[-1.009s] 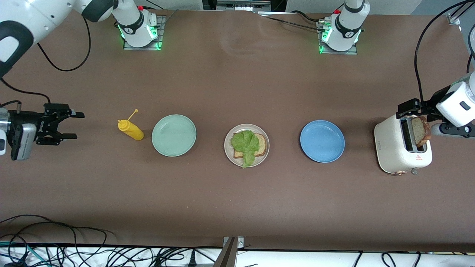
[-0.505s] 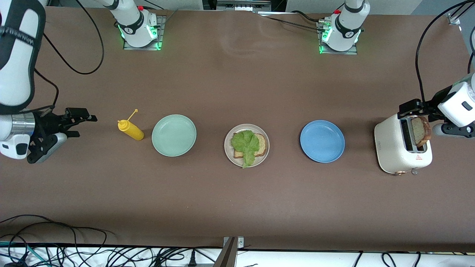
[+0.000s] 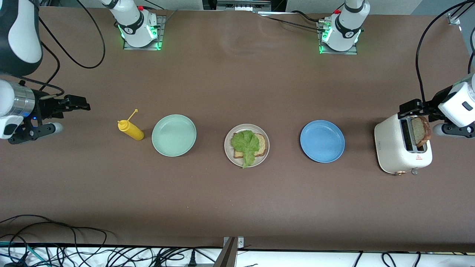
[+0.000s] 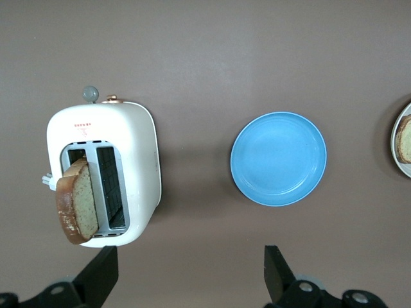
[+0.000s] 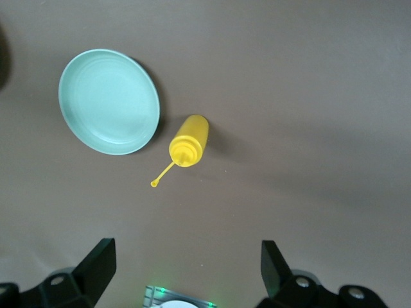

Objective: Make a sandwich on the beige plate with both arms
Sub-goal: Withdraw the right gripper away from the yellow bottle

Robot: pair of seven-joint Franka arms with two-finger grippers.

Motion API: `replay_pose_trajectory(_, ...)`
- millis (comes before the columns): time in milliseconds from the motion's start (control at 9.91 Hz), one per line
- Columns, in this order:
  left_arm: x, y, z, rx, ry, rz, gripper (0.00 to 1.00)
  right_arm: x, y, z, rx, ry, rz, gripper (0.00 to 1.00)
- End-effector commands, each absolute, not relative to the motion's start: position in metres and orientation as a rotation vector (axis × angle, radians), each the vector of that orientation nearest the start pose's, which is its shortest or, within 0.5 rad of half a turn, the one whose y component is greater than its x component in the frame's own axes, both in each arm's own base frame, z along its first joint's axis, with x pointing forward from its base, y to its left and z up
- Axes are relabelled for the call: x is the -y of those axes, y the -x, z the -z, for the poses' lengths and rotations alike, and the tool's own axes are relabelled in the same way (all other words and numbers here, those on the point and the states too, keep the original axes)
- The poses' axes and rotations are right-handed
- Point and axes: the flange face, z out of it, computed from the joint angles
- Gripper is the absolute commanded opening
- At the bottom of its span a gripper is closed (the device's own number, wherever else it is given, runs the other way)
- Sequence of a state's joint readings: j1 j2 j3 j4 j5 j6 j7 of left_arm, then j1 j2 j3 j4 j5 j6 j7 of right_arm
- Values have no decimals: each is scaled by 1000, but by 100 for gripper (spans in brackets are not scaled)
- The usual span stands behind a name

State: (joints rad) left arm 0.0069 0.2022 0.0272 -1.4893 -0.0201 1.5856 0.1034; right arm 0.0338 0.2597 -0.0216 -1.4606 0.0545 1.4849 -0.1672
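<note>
Two white robot arms with dark joint bands

Glossy white shells (image 3: 23, 37), a silver wrist ring (image 3: 20, 105), loose black cables (image 3: 421, 55), green-lit bases (image 3: 139, 26) on metal plates, black two-fingered grippers (image 4: 189, 273).

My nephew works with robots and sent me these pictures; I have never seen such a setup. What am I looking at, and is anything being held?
Two white robot arms stand at a brown table. The wide picture looks down from across it; the other two come from cameras on the wrists. On the table: a yellow squeeze bottle, a mint-green plate, a beige plate carrying bread and lettuce, a blue plate, and a white toaster with a bread slice sticking out. The left gripper hangs open above the toaster; the right gripper open over bare table near the bottle. Nothing is held.
</note>
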Motion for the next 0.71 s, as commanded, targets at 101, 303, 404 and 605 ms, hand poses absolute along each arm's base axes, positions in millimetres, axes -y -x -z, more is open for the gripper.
replay_pose_trajectory(101, -21, -609, -550, -126, 3126, -174, 100, 5, -569, -554, 99, 3116, -174, 100)
replay_pose_trajectory(303, -23, -609, -549, -124, 3126, -177, 100, 7, -550, -573, 104, 3158, -154, 100)
replay_pose_trajectory(404, -24, -609, -549, -121, 3126, -177, 100, 12, -548, -572, 70, 3152, -166, 100)
replay_pose_trajectory(605, -24, -609, -549, -121, 3126, -177, 100, 1, -543, -571, -62, 3161, -179, 100)
